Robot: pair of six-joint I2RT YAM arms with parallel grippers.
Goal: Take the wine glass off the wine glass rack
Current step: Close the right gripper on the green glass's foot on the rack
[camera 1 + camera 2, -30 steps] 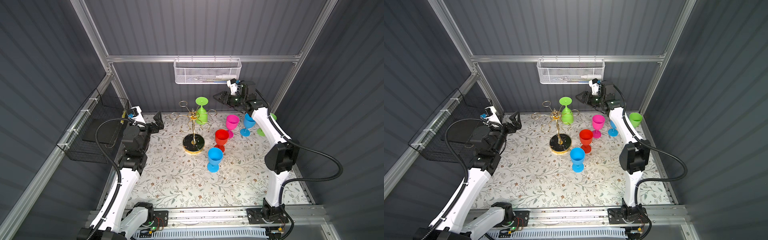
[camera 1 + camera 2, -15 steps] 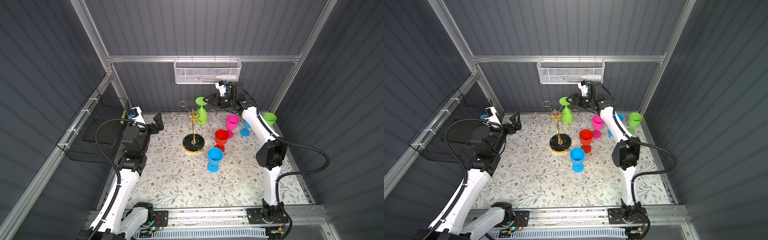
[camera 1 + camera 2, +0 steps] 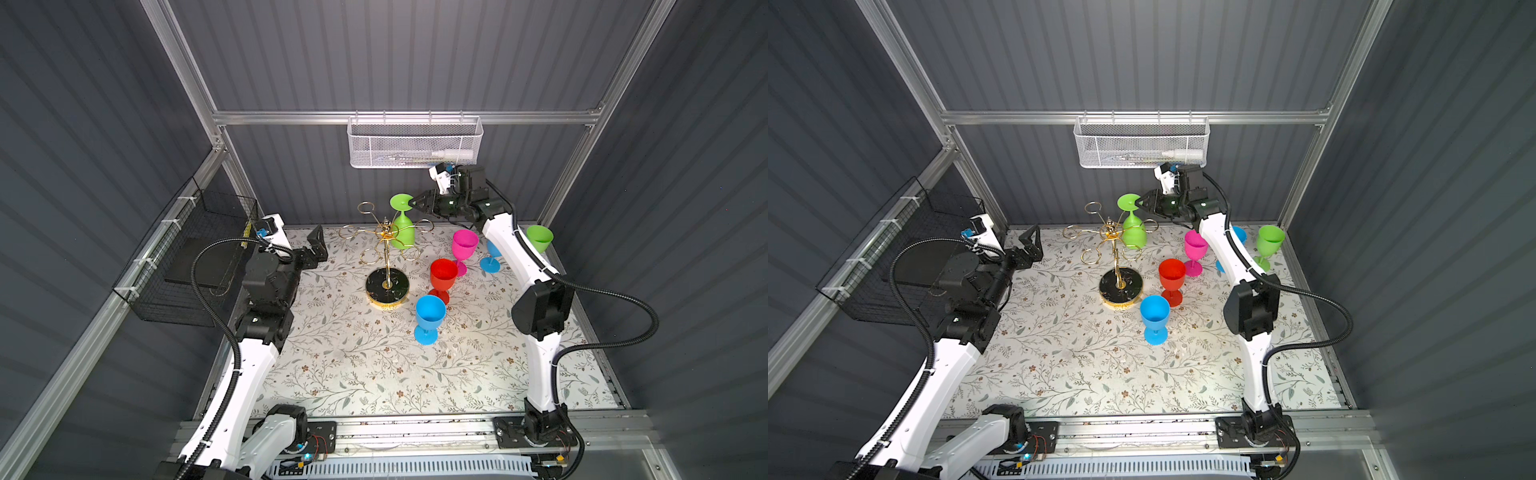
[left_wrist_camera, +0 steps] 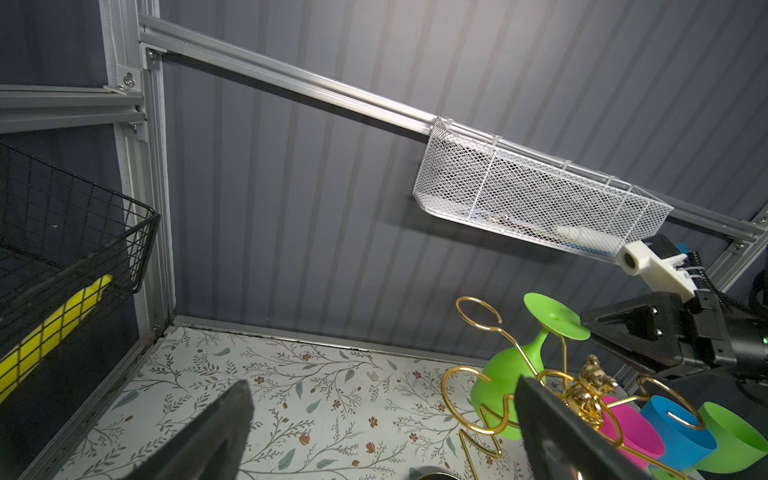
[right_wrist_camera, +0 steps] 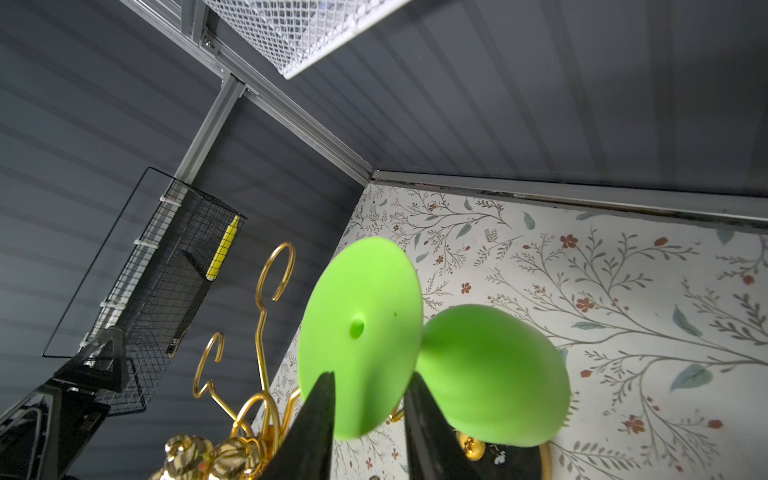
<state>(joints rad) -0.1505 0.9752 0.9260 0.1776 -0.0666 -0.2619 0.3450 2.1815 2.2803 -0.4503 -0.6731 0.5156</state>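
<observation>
A green wine glass (image 3: 402, 237) (image 3: 1133, 235) hangs upside down from one loop arm of the gold wine glass rack (image 3: 387, 286) (image 3: 1120, 289), with its round foot uppermost. My right gripper (image 3: 412, 202) (image 3: 1139, 202) reaches in level from the right, high above the table. In the right wrist view its two black fingers stand on either side of the foot's near edge, and the gripper (image 5: 370, 376) is closing on the foot of the glass (image 5: 361, 324). My left gripper (image 3: 318, 247) (image 4: 382, 390) stands open and empty, left of the rack and apart from it.
Standing on the floral mat right of the rack are a pink glass (image 3: 464, 245), a red glass (image 3: 444, 272), two blue glasses (image 3: 430, 313) and a second green one (image 3: 539, 239). A white mesh basket (image 3: 415, 143) hangs just above the right wrist. A black wire basket (image 3: 199, 249) hangs on the left wall.
My right gripper has moved left from behind the standing glasses to the hanging glass's foot, and its jaws have narrowed onto it. The left arm has not moved.
</observation>
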